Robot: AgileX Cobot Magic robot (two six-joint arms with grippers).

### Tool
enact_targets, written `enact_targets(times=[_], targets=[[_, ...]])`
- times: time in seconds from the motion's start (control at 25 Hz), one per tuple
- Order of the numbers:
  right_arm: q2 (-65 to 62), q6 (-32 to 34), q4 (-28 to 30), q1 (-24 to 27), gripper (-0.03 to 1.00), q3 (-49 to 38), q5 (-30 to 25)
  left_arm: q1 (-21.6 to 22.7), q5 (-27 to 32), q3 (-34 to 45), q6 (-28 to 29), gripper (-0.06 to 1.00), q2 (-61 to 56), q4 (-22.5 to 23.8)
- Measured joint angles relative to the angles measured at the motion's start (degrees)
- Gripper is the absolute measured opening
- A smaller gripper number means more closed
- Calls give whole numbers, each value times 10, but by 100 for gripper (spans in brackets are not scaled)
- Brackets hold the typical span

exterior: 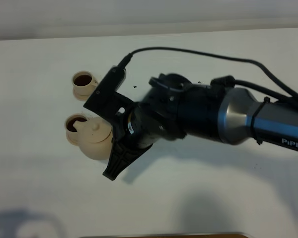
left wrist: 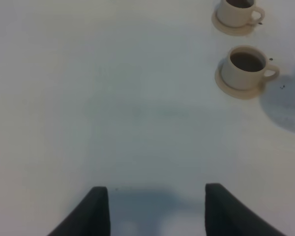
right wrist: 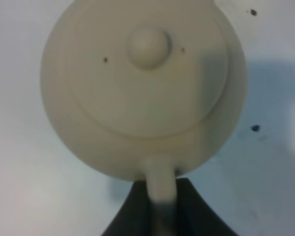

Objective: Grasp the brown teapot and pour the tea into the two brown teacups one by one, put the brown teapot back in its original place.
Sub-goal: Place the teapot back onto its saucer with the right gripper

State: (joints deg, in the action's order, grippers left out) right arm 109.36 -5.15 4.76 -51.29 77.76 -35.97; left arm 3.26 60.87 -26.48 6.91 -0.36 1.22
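Observation:
The brown teapot (exterior: 95, 141) hangs from my right gripper (exterior: 116, 145), which is shut on its loop handle (right wrist: 160, 184). Its spout points at the nearer of the two brown teacups (exterior: 75, 124). The farther teacup (exterior: 83, 82) stands behind it. Both cups sit on small saucers and hold dark tea; they also show in the left wrist view, nearer cup (left wrist: 246, 66) and farther cup (left wrist: 238, 11). The right wrist view shows the teapot's lid and knob (right wrist: 147, 46) from above. My left gripper (left wrist: 155, 216) is open and empty over bare table. The wider saucer is not in view.
The white table (exterior: 213, 188) carries a few small dark specks (exterior: 135, 87) near the cups. My right arm (exterior: 228, 116) stretches across from the right, with a black cable (exterior: 198, 53) arching above it. A brown strip (exterior: 164, 235) lies along the front edge.

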Motion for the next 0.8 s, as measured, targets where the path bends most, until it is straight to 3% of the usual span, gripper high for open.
enact_targets(times=[0.32, 0.8], targets=[[21, 14, -20, 0, 8, -24, 88, 0, 0, 0, 0, 50, 0, 0], [88, 14, -29, 0, 8, -29, 100, 0, 0, 0, 0, 50, 0, 0]])
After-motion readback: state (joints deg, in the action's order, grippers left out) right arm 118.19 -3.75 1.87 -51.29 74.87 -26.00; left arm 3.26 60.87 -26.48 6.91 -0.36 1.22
